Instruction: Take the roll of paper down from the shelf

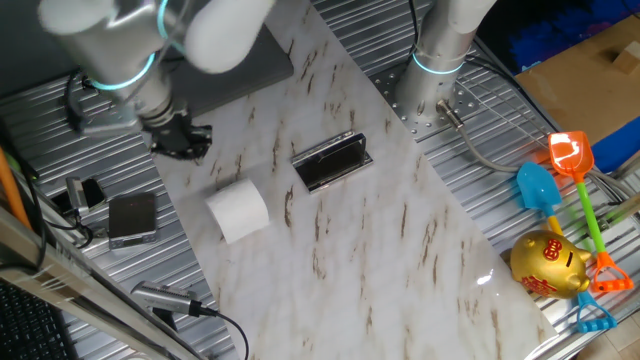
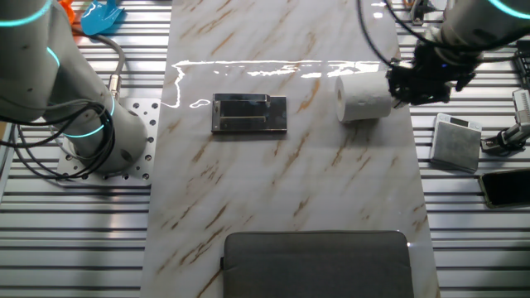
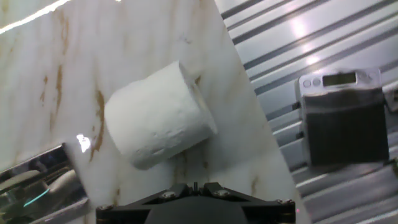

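Roll of paper (image 1: pixel 238 210) lies on the marble below the gripper (image 1: pixel 180 137), apart from the shelf (image 1: pixel 332 160); task looks done, finger state indeterminate.

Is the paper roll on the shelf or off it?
Off: the paper roll lies on the marble table, beside the shelf.
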`<state>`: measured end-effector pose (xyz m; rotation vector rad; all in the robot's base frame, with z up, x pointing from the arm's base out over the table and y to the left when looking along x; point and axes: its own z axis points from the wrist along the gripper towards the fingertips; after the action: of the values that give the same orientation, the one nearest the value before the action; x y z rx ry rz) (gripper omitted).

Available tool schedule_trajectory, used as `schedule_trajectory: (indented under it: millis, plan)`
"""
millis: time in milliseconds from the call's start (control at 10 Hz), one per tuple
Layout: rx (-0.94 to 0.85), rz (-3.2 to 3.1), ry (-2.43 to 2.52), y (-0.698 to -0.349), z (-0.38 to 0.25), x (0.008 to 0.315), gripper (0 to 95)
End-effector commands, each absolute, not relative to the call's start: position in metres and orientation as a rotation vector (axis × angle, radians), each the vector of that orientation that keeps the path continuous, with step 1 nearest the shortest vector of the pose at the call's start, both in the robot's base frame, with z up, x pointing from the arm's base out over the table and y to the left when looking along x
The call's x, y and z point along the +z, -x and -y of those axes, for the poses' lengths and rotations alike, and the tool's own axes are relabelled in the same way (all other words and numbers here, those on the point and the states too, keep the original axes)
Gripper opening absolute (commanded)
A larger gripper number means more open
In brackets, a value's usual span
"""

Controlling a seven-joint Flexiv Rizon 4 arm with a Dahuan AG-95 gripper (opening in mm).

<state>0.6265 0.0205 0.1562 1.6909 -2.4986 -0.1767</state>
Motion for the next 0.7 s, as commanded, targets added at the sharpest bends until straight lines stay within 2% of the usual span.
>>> schedule_trajectory:
  millis: [100,700]
  plan:
    - [-0.173,2.496,-1.691,-0.627,-0.026,0.151,0.0]
    - [-0.197,2.466,-1.684,-0.638,-0.047,0.142,0.0]
